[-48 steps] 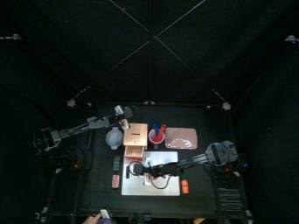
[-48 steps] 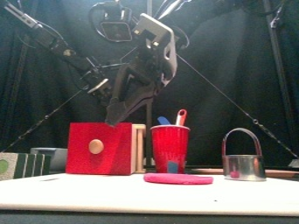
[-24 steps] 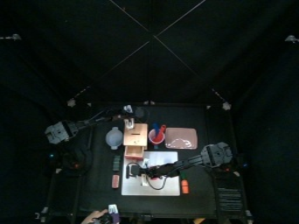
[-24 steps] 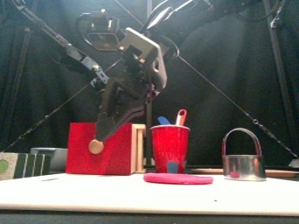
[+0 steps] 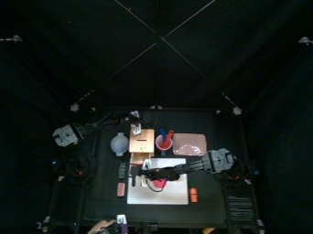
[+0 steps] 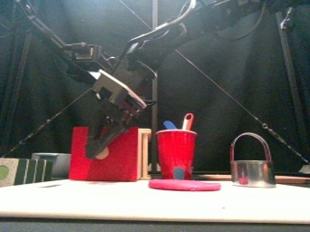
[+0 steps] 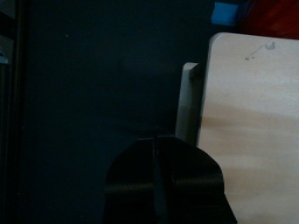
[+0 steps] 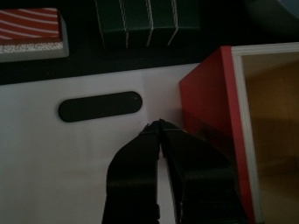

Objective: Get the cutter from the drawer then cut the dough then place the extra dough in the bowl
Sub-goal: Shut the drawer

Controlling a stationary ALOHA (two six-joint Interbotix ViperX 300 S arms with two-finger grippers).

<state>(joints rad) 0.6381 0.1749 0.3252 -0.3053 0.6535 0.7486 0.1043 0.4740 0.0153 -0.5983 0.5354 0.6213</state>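
Observation:
The pink dough (image 6: 184, 185) lies flat on the white cutting board (image 6: 145, 205), and the metal cutter (image 6: 251, 169) stands on the board to its right. Behind them is the wooden box with its red drawer front (image 6: 111, 165). My right gripper (image 6: 98, 151) hangs shut in front of that drawer front and hides its knob. In the right wrist view the right gripper (image 8: 156, 131) points down at the board beside the red drawer front (image 8: 212, 98). My left gripper (image 7: 160, 142) is shut, hovering beside the wooden box (image 7: 251, 105) at the back left (image 5: 131, 118).
A red cup (image 6: 177, 152) with toy knives stands behind the dough. The blue-grey bowl (image 5: 119, 143) sits left of the box, the pink tray (image 5: 193, 144) to its right. Dark sushi blocks (image 8: 138, 21) and a striped toy (image 8: 30, 26) lie beyond the board's end.
My right gripper has swung left and lower across the drawer front, now covering its knob. The left arm has shifted a little toward the right.

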